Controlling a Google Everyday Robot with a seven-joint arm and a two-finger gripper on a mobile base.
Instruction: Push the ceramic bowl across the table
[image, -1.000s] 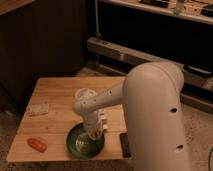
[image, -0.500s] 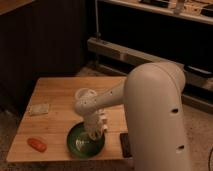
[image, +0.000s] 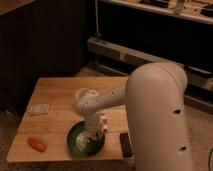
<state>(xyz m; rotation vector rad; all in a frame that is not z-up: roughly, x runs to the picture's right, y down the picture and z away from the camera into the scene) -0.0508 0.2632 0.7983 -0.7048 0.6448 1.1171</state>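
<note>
A dark green ceramic bowl (image: 82, 140) sits on the wooden table (image: 60, 92) near its front edge, right of the middle. My gripper (image: 96, 132) hangs down from the white arm (image: 150, 100) and reaches into the bowl at its right side, touching or close to the inner rim.
A small orange-red object (image: 37, 144) lies at the table's front left corner. A pale flat packet (image: 39, 109) lies at the left side. A black flat device (image: 126, 144) lies at the front right edge. Dark shelving and a metal rail stand behind the table.
The gripper and bowl stay almost in the same place; the gripper has moved slightly at about the same height in the bowl's right side.
</note>
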